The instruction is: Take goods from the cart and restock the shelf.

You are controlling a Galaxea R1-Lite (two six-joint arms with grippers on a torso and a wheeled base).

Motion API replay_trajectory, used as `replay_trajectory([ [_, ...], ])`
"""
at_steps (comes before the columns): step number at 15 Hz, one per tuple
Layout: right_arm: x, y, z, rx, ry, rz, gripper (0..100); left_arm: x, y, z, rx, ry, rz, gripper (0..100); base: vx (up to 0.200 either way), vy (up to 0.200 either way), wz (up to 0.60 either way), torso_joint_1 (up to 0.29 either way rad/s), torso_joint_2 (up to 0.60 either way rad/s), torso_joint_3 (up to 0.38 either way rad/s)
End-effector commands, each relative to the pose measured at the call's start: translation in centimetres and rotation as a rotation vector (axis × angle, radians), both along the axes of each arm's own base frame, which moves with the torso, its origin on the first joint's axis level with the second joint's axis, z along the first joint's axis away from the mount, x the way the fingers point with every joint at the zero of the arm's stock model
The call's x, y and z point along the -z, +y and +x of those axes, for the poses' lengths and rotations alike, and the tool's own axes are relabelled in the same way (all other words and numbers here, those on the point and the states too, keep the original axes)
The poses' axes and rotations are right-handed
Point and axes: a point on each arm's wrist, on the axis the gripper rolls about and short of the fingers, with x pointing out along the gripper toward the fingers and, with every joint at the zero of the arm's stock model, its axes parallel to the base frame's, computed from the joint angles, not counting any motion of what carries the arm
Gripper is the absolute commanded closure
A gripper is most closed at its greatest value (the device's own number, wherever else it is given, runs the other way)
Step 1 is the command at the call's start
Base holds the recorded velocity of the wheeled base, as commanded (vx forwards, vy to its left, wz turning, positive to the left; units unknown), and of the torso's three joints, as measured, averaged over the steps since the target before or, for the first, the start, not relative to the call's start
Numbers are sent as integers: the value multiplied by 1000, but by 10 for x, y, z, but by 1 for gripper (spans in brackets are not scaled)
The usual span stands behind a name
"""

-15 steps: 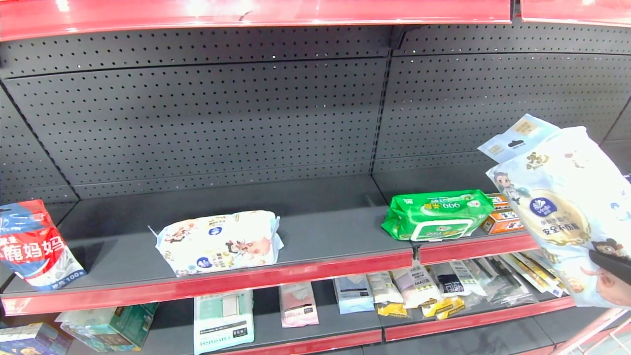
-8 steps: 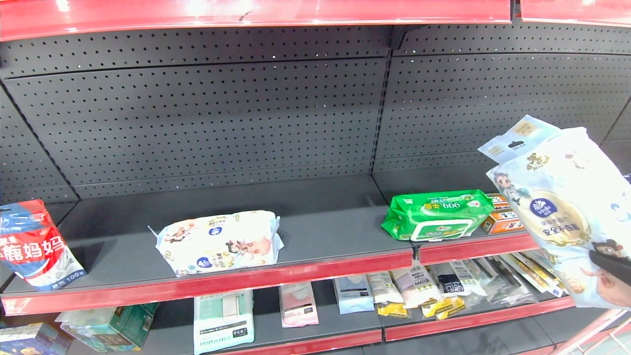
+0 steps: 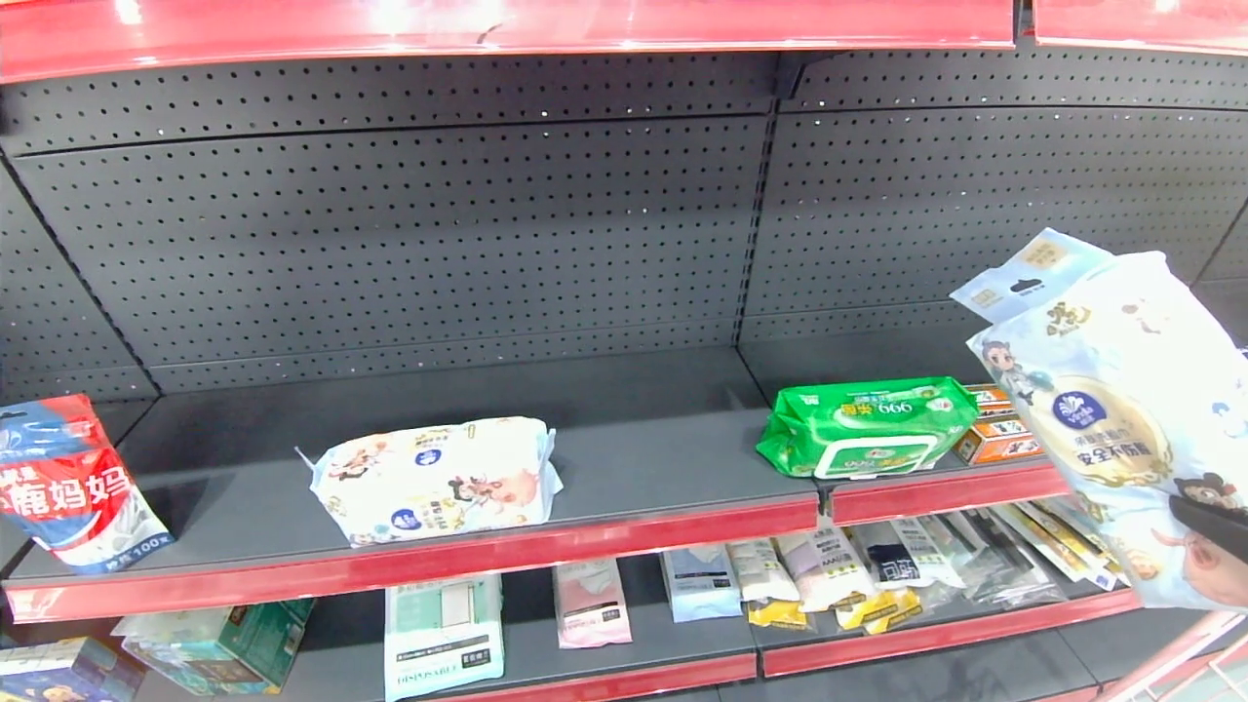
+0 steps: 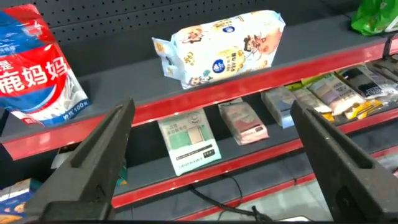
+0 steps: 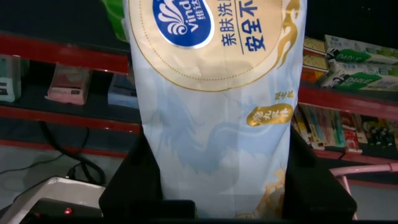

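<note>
The pack (image 3: 1111, 419), pale blue with cartoon figures and a gold round label, is clamped in my right gripper (image 5: 217, 162), one black finger (image 5: 140, 180) pressed against each long side. It hangs in the air in front of the right end of the shelf (image 3: 634, 458), standing on end and tilted, its flat hang tab uppermost, touching none of the boards. My left gripper (image 4: 211, 149) hangs low on the left, before the shelf's red front edge, its fingers spread wide apart with nothing between them. On the shelf a cartoon pack (image 3: 436, 478) with the same kind of print lies flat on its side left of the middle, near the front edge. Well to its left a red bag (image 3: 68, 483) stands leaning at the end of the board. To the right, past the joint between the boards, a green pack (image 3: 863, 424) lies flat, and orange boxes (image 3: 999, 434) sit just beside it, partly behind my pack. A dark pegboard (image 3: 390, 224) backs the shelf. On the lower shelf (image 3: 682, 639) a white pack (image 3: 444, 634) lies under the cartoon pack, then a pink packet (image 3: 590, 600), and a row of small packets (image 3: 829, 575) runs off to the right.
</note>
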Motion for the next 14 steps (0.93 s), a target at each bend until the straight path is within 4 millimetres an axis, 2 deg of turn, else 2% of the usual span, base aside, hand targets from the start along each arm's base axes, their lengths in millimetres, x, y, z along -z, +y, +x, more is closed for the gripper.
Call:
replay_trajectory([
  [1, -1, 0, 1, -1, 1, -1, 100, 0, 0, 0, -1, 2, 0, 0, 0, 0, 600, 7, -2, 2],
  [8, -2, 0, 6, -8, 8, -1, 100, 2, 0, 0, 1, 6, 2, 0, 0, 0, 600, 10, 4, 0],
  [12, -12, 0, 24, -13, 14, -1, 100, 8, 0, -2, 4, -5, 3, 0, 0, 0, 0, 0, 0, 0],
  [14, -14, -1, 32, -14, 30, 0, 100, 18, -1, -5, 5, -14, 2, 0, 0, 0, 0, 0, 0, 0],
])
